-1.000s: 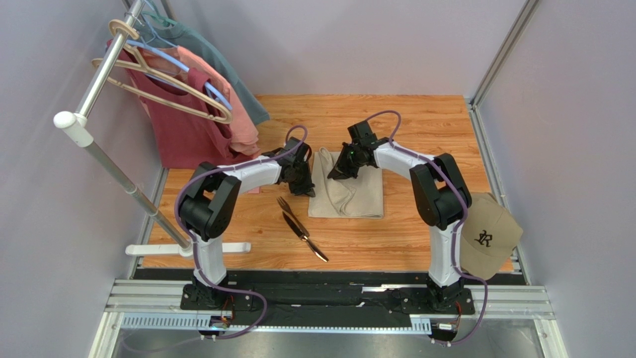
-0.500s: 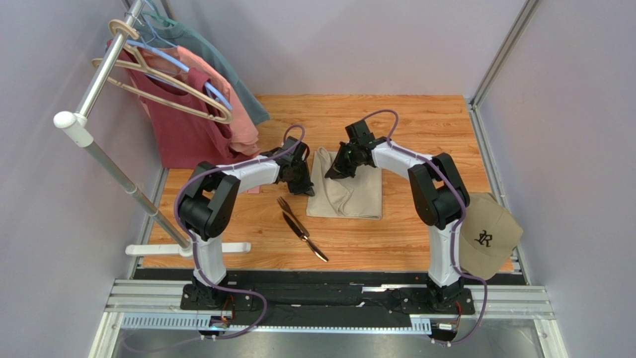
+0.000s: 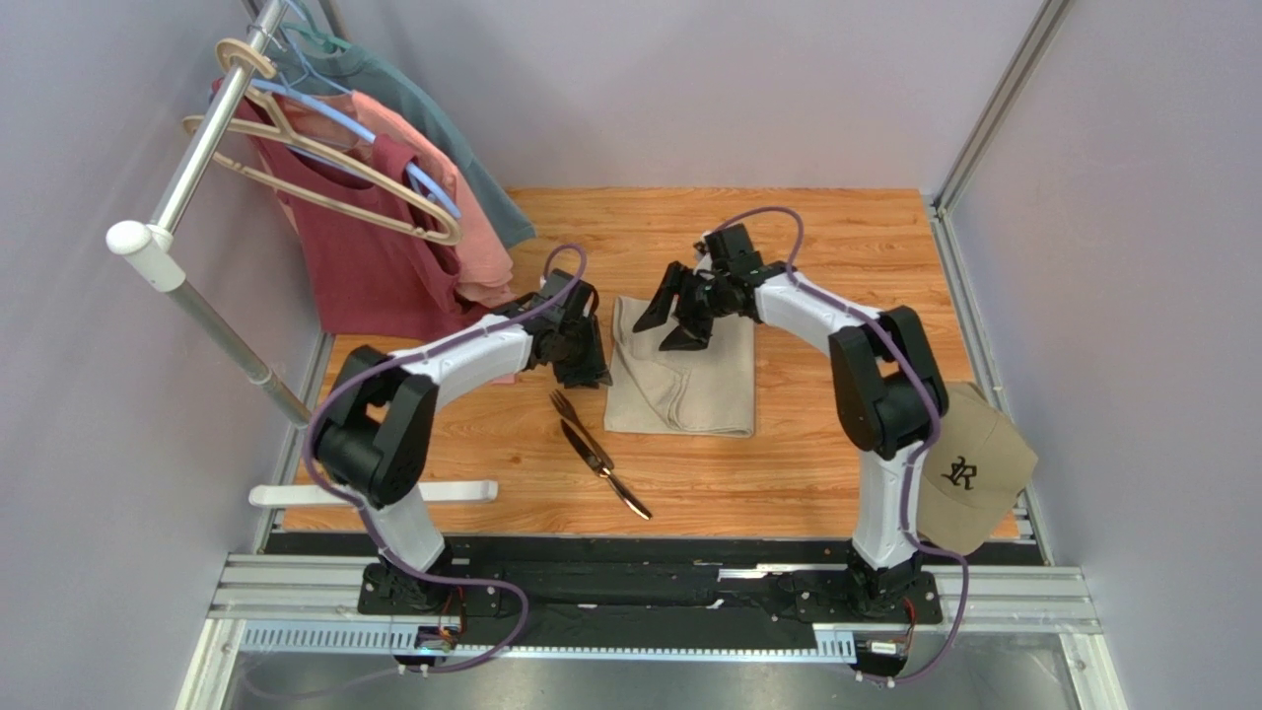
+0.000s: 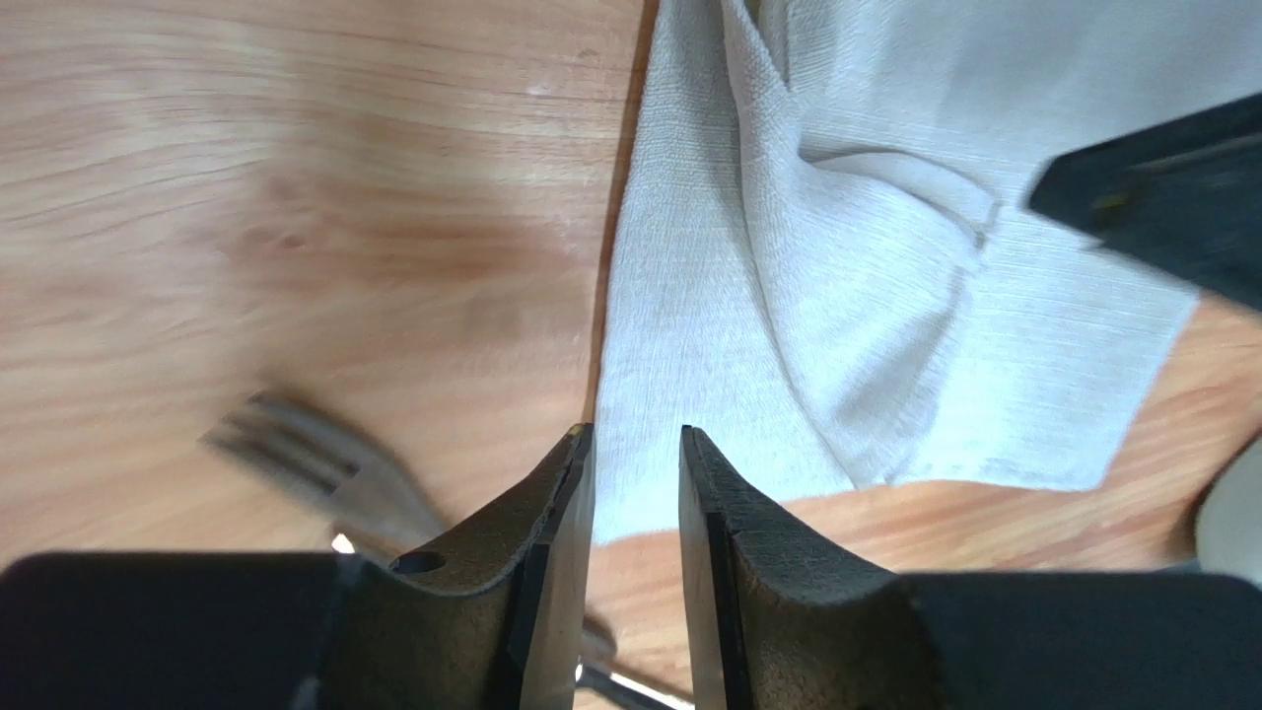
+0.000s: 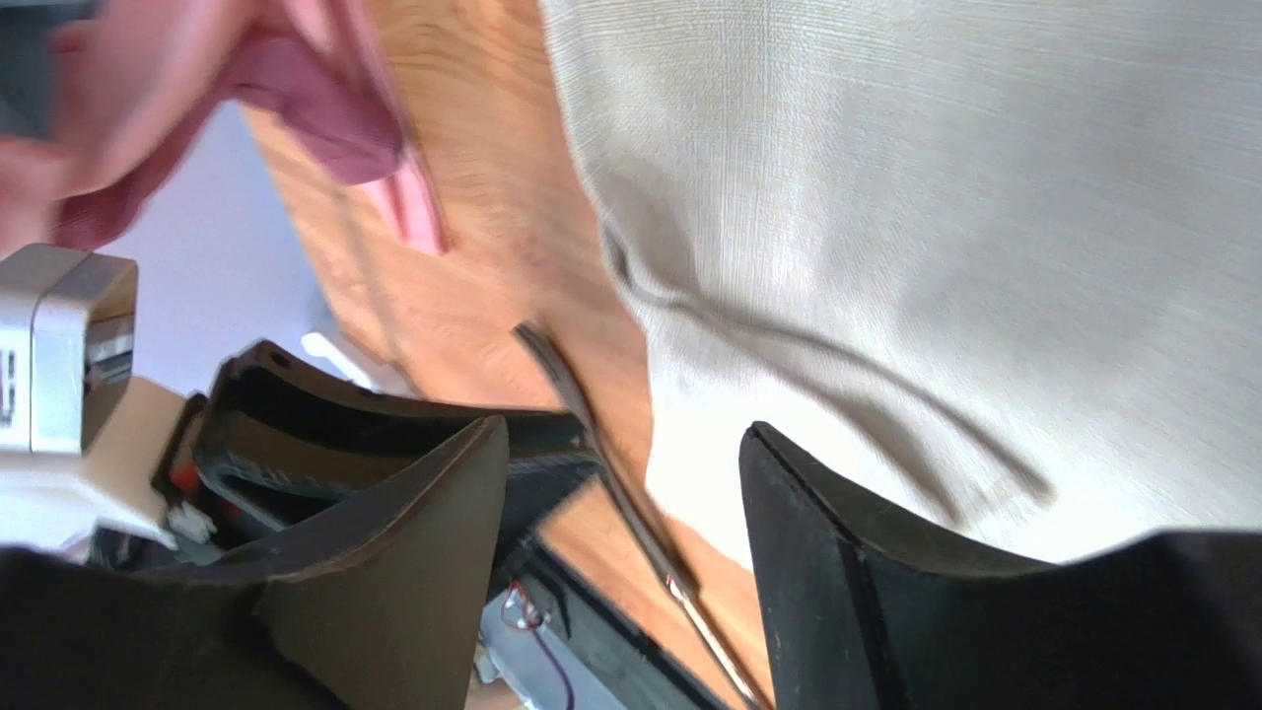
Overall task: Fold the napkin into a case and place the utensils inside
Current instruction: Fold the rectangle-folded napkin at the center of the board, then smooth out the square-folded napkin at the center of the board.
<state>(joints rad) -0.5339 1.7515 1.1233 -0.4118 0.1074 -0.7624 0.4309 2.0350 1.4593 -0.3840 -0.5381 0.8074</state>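
Right claw hangs wide open over the napkin's far left part, holding nothing. We see the left claw low at the napkin's left edge, jaws parted by a narrow gap with nothing between. Napkin lies folded and creased on the surface. Fork and knife lie together by its near-left corner, outside the cloth.
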